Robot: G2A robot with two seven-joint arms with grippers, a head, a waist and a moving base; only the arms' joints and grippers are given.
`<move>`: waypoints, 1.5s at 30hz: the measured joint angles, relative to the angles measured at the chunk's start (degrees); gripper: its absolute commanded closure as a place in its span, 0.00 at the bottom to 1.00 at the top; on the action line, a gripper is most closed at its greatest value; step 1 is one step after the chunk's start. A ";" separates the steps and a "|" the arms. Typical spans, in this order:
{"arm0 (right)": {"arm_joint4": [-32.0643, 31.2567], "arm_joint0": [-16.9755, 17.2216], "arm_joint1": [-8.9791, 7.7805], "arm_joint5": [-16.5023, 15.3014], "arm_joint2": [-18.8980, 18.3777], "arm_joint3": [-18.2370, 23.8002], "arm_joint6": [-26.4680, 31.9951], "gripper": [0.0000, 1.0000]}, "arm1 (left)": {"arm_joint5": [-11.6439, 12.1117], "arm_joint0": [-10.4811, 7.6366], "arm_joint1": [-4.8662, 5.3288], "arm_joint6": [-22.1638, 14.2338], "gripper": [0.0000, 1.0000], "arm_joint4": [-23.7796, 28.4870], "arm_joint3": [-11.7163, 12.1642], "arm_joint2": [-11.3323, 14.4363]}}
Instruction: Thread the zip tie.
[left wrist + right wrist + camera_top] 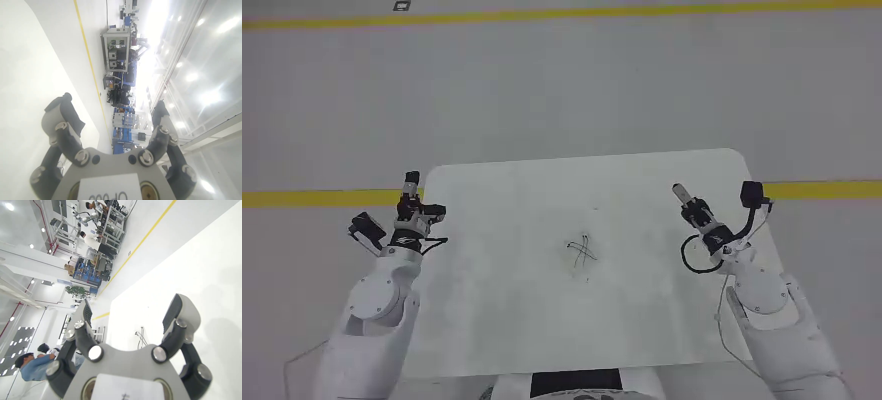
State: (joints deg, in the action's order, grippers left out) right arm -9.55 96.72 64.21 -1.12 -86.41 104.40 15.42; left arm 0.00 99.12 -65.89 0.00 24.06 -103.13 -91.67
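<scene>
Status: both sets of jaws are apart, nothing held. My left gripper (112, 106) sits at the left edge of the table (502, 300), roughly over the rim. My right gripper (130, 306) is over the tabletop near the right edge. The zip tie (582, 250) lies flat near mid-table, between the two arms and well apart from both.

Caveat: in the top view it reads as thin dark strands crossing in an X. I can't tell if that's one tie folded over itself or two laid across each other, and I can't pick head from tail. The right wrist view shows the strands too, no clearer.

Step in hand, my read: nothing threaded yet, first pickup is next. I'd come down on a free strand end away from the crossing, so I don't pinch both strands at once. It's thin and flat on a hard surface, so I need to come in low and pinch across the width. One arm takes the head end, the other the tail, then lift and line up tail to slot.

Room: bare tabletop all round the tie, straight inward paths for both arms. Watch the rim on my left side. The tie is far from any edge, so low risk of knocking it off.
</scene>
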 measured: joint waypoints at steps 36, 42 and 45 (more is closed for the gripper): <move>-17.83 -26.41 0.31 6.47 20.71 -1.49 43.71 0.00 | 0.00 0.00 0.00 0.00 0.00 0.00 0.00 0.00; -22.42 -32.87 0.76 9.21 28.26 -1.63 58.75 0.00 | 0.00 0.00 0.00 0.00 0.00 0.00 0.00 0.00; -22.51 -33.03 0.76 9.06 28.44 -1.70 59.50 0.00 | 0.00 0.00 0.00 0.00 0.00 0.00 0.00 0.00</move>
State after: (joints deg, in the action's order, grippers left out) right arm -32.06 63.69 64.98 7.94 -57.97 102.70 74.92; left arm 0.00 99.12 -65.89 0.00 24.06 -103.13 -91.67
